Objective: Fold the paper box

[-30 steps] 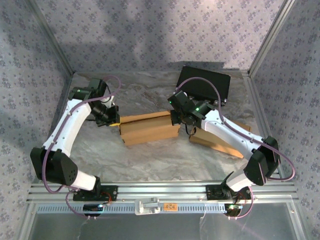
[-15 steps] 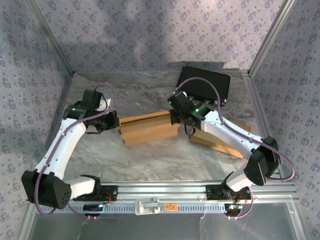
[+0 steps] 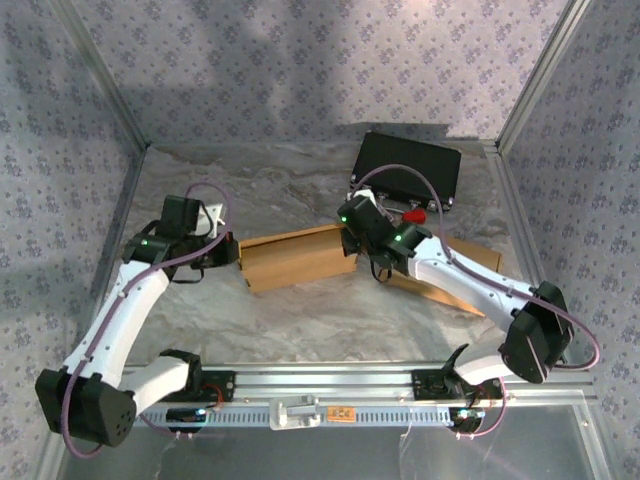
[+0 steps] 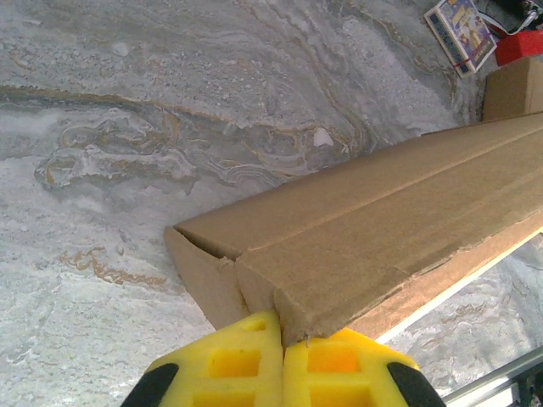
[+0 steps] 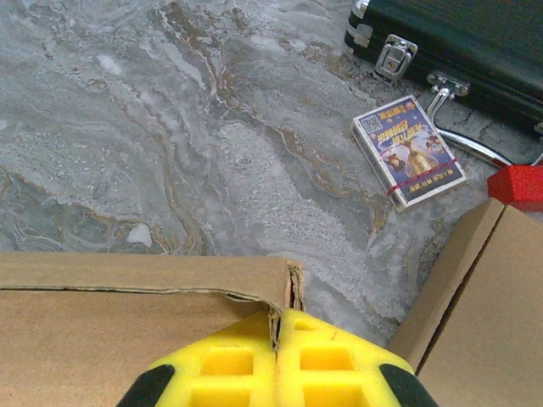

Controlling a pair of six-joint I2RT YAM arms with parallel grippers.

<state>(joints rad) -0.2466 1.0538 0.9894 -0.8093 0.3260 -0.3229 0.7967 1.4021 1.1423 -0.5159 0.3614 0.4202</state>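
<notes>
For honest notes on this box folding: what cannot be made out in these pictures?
Top view: second cardboard piece, partly under the right arm.
Right wrist view: red thing, cut by the right edge.
Right wrist view: card pack print, too small to read.
Left wrist view: far end of the box, past the right edge.

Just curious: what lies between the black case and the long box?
Between case and box, a card pack on the table: right wrist view.

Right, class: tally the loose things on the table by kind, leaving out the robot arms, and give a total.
Cardboard boxes: 2, long box and second box
Black case: 1
Pack of cards: 1
Red block: 1
Total: 5
</notes>
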